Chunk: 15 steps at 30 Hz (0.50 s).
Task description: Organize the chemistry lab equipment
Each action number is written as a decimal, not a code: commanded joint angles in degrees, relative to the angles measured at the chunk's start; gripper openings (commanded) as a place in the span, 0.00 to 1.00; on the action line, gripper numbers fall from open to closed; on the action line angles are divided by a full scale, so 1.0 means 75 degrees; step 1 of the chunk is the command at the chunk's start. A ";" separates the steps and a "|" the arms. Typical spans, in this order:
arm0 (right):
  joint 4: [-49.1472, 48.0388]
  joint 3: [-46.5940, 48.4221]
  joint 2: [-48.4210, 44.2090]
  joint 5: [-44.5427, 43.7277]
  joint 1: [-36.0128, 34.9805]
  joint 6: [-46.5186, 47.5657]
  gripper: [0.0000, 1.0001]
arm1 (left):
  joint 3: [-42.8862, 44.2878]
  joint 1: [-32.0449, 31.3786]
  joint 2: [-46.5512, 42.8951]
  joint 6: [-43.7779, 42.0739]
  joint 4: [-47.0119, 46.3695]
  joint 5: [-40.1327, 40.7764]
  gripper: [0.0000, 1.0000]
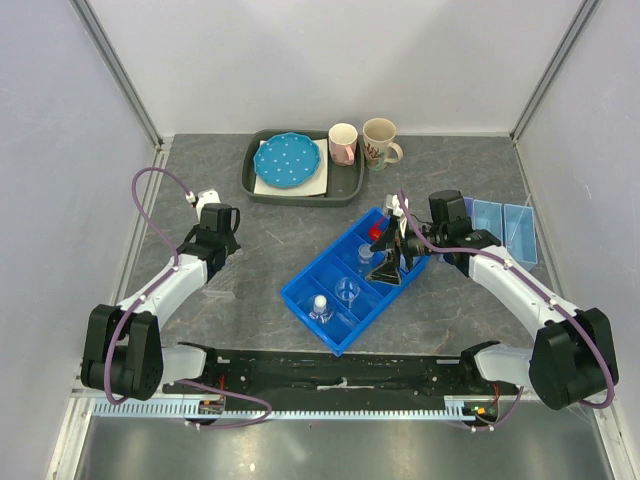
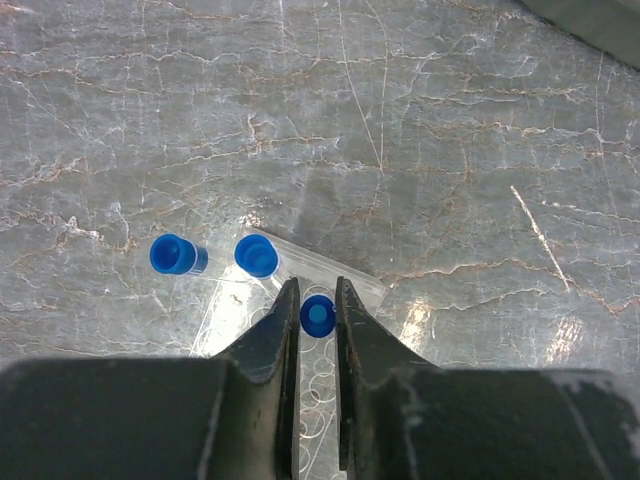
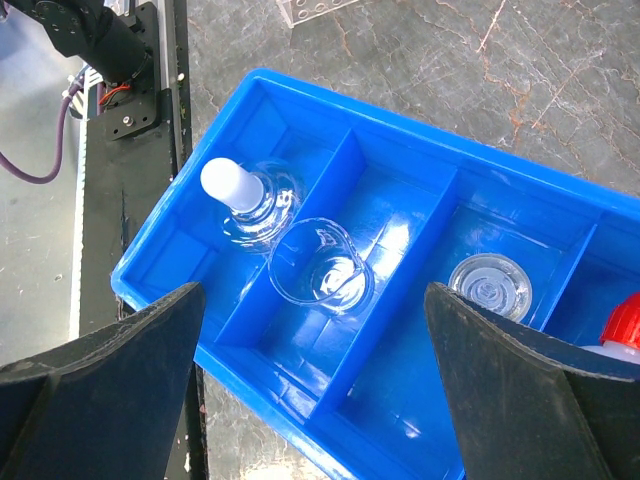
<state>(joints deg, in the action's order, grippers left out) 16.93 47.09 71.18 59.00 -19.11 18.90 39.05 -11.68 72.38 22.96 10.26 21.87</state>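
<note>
Grey marbled surface (image 1: 250, 270) lies under both arms; left hand (image 2: 318, 290), narrow, is above a blue-capped vial (image 2: 318, 316), two other vials (image 2: 256, 255) just left of its fingers, shown only by its wrist view, their clear rack (image 2: 345, 272) hard to make out; right hand (image 3: 310, 300) gapes wide above blue tray (image 3: 400, 190): stoppered flask (image 3: 245, 200), beaker (image 3: 320, 265), small jar (image 3: 488, 285); red nozzle (image 3: 625, 320) cut off.

Nothing here can be read, standing where I am. At twelve o'clock on the table, the white mug (image 1: 343, 143) has a pink band and the cream mug (image 1: 380, 140) has a reddish design. Both are too small to make out as words, brands or numbers.
</note>
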 commanded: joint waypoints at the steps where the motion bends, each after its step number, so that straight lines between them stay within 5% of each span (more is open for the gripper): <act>1: -0.0101 0.0331 -0.0127 0.0113 0.0017 0.0211 0.98 | 0.0126 0.0046 -0.0018 0.0044 -0.0161 -0.0021 0.20; 15: -0.0054 0.0342 -0.0115 0.0090 0.0017 0.0281 0.98 | 0.0359 0.0046 -0.0918 0.0161 0.0459 -0.0326 0.59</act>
<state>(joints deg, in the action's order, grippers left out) 17.30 47.09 71.18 59.00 -19.11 19.33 39.05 -11.60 69.78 23.09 12.21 20.32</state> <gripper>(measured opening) 0.982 0.556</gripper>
